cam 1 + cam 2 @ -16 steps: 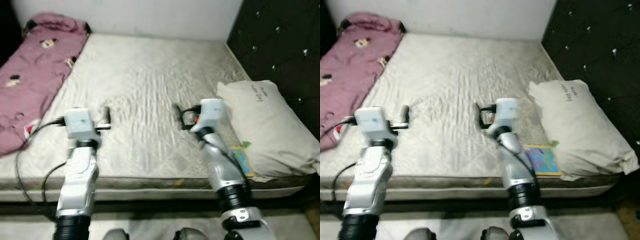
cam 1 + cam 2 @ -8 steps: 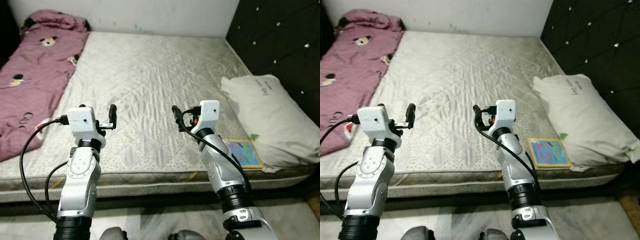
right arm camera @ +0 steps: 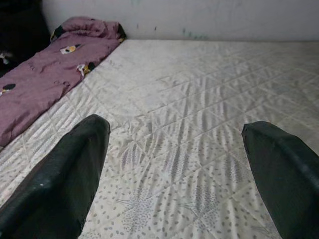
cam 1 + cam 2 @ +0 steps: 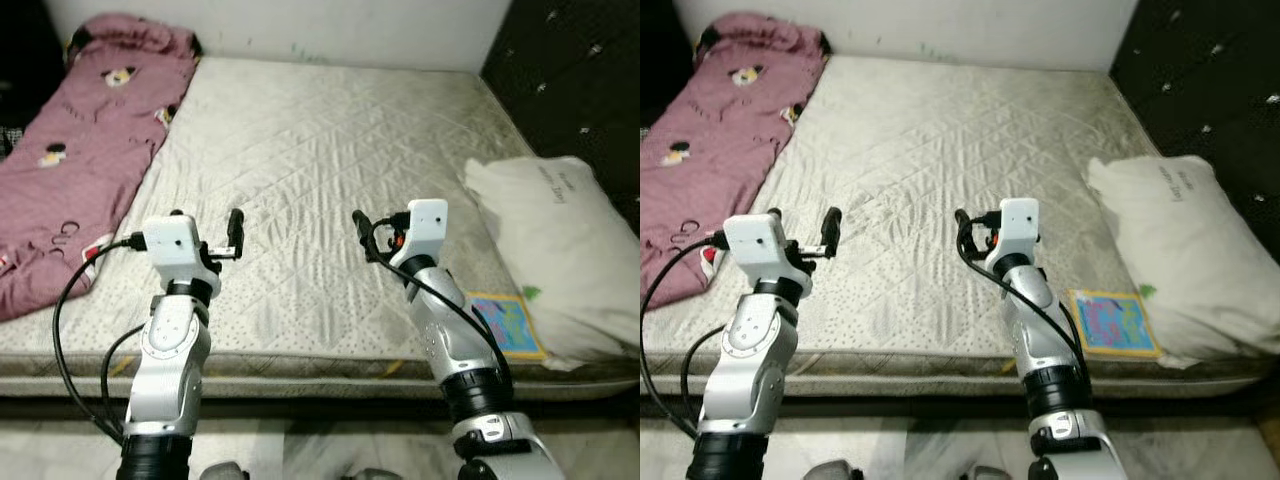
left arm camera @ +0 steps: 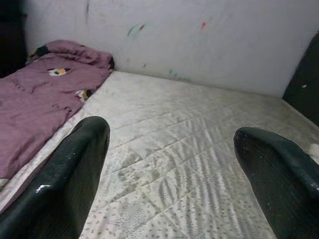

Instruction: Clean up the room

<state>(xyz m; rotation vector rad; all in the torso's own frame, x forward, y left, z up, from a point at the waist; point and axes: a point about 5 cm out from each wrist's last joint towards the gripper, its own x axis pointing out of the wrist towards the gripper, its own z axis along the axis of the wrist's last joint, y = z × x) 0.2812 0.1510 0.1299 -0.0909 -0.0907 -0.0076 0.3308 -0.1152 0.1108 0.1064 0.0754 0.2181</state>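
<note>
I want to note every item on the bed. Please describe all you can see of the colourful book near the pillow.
The book is thin, flat and rectangular, with a yellow border around a blue and pink picture cover. It lies face up on the mattress at its front edge, beside the white pillow, which looks to overlap its far corner. Neither gripper touches it.

I'm looking at a bare quilted mattress [image 4: 330, 160] pushed against a scuffed white wall [image 5: 199, 40], with a dark tufted headboard [image 4: 570, 80] on the right and pale floor [image 4: 900, 450] below. Lighting's pretty even, nothing fancy.
</note>
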